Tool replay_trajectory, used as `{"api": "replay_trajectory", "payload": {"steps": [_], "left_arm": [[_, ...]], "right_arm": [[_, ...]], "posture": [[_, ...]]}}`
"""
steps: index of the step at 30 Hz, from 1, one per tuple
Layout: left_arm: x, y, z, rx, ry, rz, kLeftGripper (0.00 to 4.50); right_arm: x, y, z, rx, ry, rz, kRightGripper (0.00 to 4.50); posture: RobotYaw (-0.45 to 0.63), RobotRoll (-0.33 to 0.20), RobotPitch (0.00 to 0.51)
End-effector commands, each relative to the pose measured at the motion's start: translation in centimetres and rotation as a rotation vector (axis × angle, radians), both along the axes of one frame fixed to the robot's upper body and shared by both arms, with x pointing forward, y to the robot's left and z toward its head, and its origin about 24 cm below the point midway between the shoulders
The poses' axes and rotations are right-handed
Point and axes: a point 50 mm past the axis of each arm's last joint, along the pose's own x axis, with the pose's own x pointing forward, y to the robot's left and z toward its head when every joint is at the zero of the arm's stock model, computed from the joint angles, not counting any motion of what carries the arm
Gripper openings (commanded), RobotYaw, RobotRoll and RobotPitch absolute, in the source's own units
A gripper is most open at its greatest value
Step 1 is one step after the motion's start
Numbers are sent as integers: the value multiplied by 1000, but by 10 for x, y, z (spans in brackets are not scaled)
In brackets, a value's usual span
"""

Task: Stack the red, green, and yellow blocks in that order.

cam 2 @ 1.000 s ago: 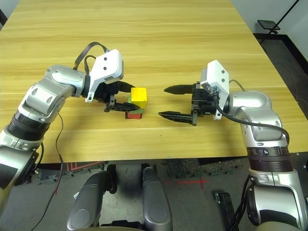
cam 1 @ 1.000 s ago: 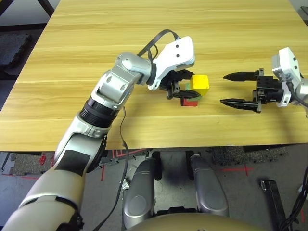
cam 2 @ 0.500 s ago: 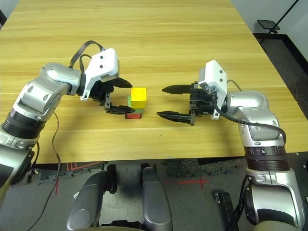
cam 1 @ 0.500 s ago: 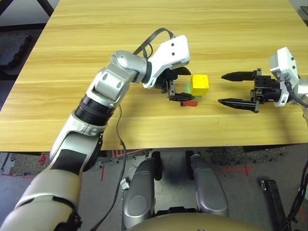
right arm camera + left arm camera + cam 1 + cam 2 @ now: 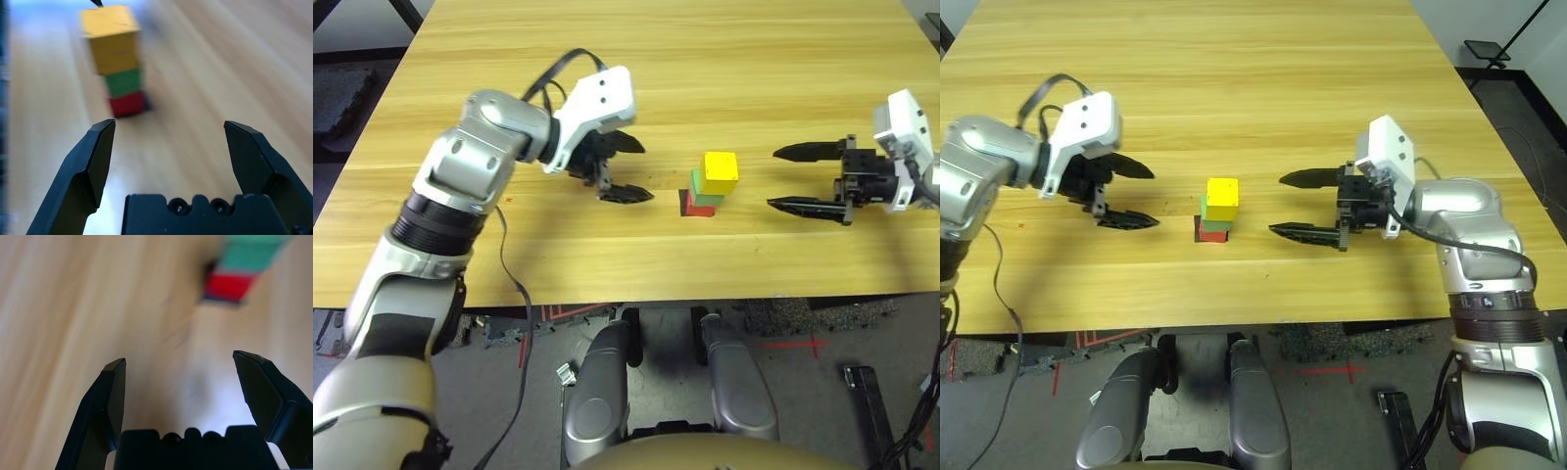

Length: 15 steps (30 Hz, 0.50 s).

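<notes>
- The three blocks stand as one small tower near the front middle of the wooden table: the red block is at the bottom, the green block sits on it, and the yellow block is on top.
- The yellow block is turned a little against the two blocks under it, so its edges do not line up exactly with them (this is seen best from the head camera).
- Under the red block a flat dark patch shows on the table, sticking out a bit on the side toward the left arm.
- The left gripper is to the left of the tower, well apart from it. Its jaws are spread wide and there is nothing between them; they touch no block.
- In the left wrist view the two black fingers stand far from each other over bare wood, and the red and green blocks lie further ahead, somewhat to one side of the gap.
- The right gripper is to the right of the tower, also apart from it, and points toward it. Its jaws are wide open too and hold nothing.
- In the right wrist view the tower stands ahead of the open fingers, nearer to one finger than to the other, without contact.
</notes>
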Motion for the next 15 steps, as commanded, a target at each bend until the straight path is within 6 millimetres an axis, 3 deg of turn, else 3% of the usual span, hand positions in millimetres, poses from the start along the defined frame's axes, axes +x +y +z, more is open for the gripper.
{"api": "replay_trajectory", "payload": {"steps": [1,4,10,15], "left_arm": [[16,38,4,-57,-140,267,4463],[21,66,6,-199,-280,537,4463],[11,88,1,-405,-553,856,4463],[-9,78,-22,-480,-743,1044,4463]], "right_arm": [[10,-23,14,41,-104,-152,4500],[22,-34,22,107,-218,-308,4500],[39,-51,24,219,-391,-660,4500],[42,-65,16,354,-493,-946,4500]], "posture": [[244,76,278],[248,77,275],[232,82,280],[213,85,290]]}}
